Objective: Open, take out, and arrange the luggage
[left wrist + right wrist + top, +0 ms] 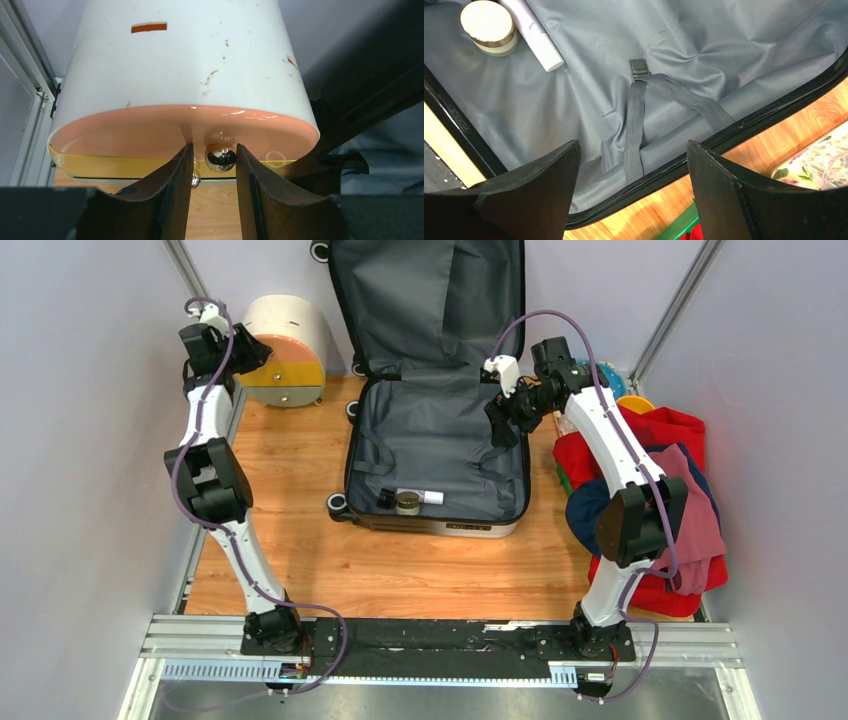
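While the right hand [631, 150] hovers open, the luggage [430, 435] lies opened just beneath it.

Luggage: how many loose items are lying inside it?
2 for certain, both by the luggage's near wall: a round jar and a white tube beside it. A black piece left of the jar may be the tube's cap or a third item.

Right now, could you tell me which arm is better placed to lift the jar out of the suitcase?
Right. The right gripper hangs open over the suitcase, the jar in view; the left gripper is away at the round box, straddling a drawer knob.
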`<state>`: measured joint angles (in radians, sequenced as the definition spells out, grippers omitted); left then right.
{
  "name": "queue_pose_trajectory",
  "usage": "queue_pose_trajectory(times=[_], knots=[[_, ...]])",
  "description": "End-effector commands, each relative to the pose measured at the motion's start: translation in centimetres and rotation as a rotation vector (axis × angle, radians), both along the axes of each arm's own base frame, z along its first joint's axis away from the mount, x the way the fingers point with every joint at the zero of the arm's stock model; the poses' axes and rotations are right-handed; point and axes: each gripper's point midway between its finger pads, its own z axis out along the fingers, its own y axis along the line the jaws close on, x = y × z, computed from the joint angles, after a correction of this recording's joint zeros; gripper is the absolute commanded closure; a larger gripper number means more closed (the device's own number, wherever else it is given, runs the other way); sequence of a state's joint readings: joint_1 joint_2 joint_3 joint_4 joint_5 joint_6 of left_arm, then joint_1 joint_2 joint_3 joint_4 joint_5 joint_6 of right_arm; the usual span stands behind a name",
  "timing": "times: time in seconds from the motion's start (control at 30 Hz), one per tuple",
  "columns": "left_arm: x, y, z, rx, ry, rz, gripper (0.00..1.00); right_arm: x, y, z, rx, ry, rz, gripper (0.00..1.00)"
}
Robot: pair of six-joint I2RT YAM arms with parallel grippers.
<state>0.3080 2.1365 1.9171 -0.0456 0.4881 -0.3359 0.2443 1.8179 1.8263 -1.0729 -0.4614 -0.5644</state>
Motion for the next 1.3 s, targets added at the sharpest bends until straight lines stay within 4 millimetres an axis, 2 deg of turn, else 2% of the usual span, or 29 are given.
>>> queue_pose_trajectory(times=[0.0,0.27,0.47,0.63,0.67,0.73,0.77,0.8,0.83,1.0,1.23,1.27], knots=[[1.1,-0.5,0.8,0.030,-0.025,0.015,0.57,0.7,-0.1,1.4,0.000,-0.048,-0.016,0.19],[1.6,-1.1,0.4,0.052,-0.020,0.013,0.57,0.8,0.0,1.1,0.002,-0.045,-0.021,0.19],[2.3,-1.2,1.3,0.051,-0.053,0.019,0.60,1.1,-0.1,1.2,0.001,-0.048,-0.025,0.19],[1.8,-1.4,1.9,0.061,-0.061,0.013,0.80,0.9,-0.1,1.0,-0.001,-0.043,-0.026,0.19],[1.5,-1.4,2.7,0.065,-0.069,0.016,0.83,0.9,-0.1,1.0,-0.001,-0.045,-0.026,0.19],[0.9,-1.5,2.1,0.061,-0.052,0.018,0.89,1.1,-0.1,1.1,0.000,-0.046,-0.027,0.19],[0.4,-1.6,3.0,0.062,-0.064,0.022,0.91,1.1,0.0,1.1,0.000,-0.047,-0.026,0.19],[-0.1,-1.7,1.8,0.055,-0.037,0.025,0.94,1.2,0.0,1.2,0.003,-0.049,-0.024,0.19],[-0.5,-1.7,1.7,0.053,-0.032,0.029,0.97,1.4,0.1,1.3,0.005,-0.051,-0.027,0.19],[-3.7,-2.5,0.7,0.046,0.010,0.034,1.00,1.5,0.2,1.6,0.011,-0.056,-0.024,0.19],[-6.6,-3.2,1.5,0.046,-0.010,0.034,1.00,1.1,0.1,1.2,0.012,-0.042,-0.024,0.19],[-6.9,-3.3,1.6,0.052,-0.006,0.029,0.96,1.1,0.1,1.3,0.012,-0.043,-0.024,0.19]])
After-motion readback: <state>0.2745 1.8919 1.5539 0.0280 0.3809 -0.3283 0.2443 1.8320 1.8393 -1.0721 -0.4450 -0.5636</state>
